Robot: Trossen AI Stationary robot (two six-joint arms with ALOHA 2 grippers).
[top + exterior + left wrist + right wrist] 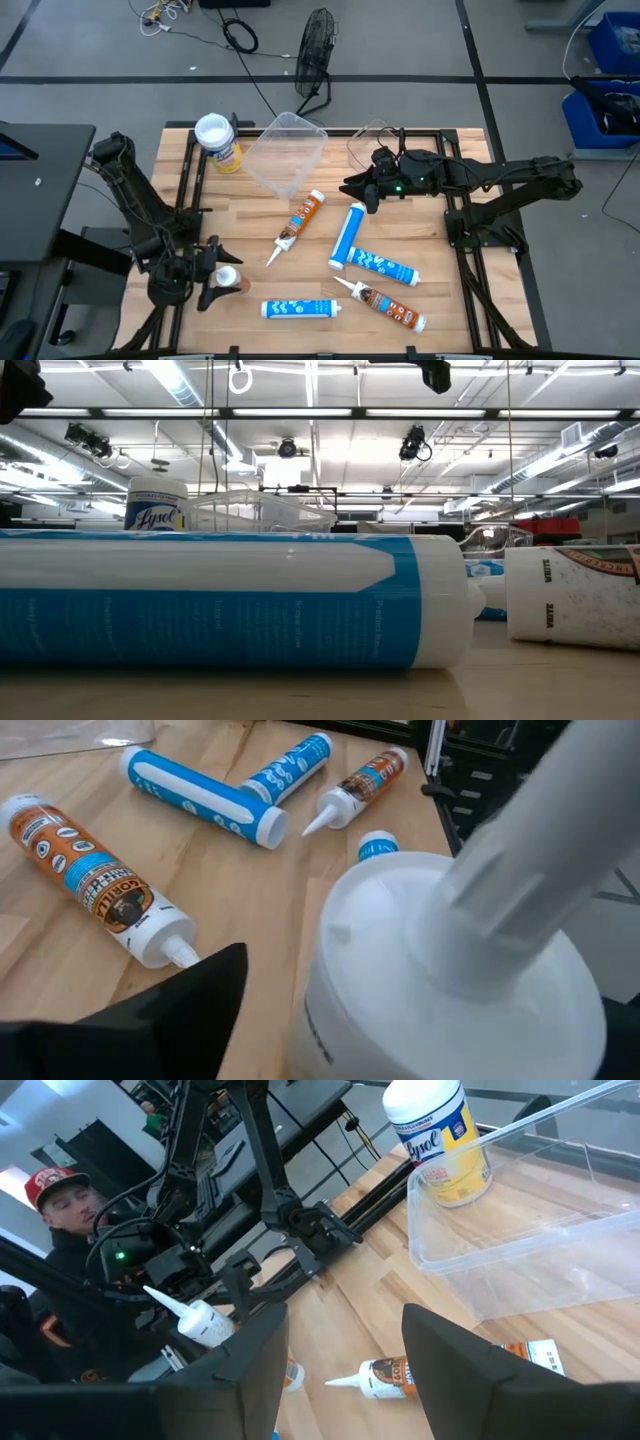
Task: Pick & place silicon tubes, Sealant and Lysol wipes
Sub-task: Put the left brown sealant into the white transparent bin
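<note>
high view: your yellow cylindrical lysol wipes canister with the wide white lid (218, 142) stands upright near the table's eleven o'clock corner, just beside the clear plastic bin (285, 150), which sits tilted toward twelve. the low view shows the canister's white top and label (157, 504) behind a long blue-and-white sealant tube (230, 598) lying across the foreground.

around the table's centre, an orange-brown silicone tube with a white nozzle (301, 221) lies at a slant. at its three o'clock, two more blue-and-white tubes (347, 236) (382, 265) meet in an angle. a second orange-brown tube (385, 304) lies toward five o'clock, and the blue-and-white tube from the low view (300, 309) lies flat near six.

your left gripper (216, 279) is down at the seven o'clock corner, jaws spread wide around an upright tube with a white nozzle (228, 279); the left wrist view shows its white shoulder and nozzle (450, 970) beside one dark finger (195, 990), and you cannot tell whether the fingers press on it.

your right gripper (357, 190) hovers at about one o'clock of centre, just beside the bin, jaws parted with nothing between them (345, 1355).

a person in a red cap (60, 1230) sits beyond the table.
</note>
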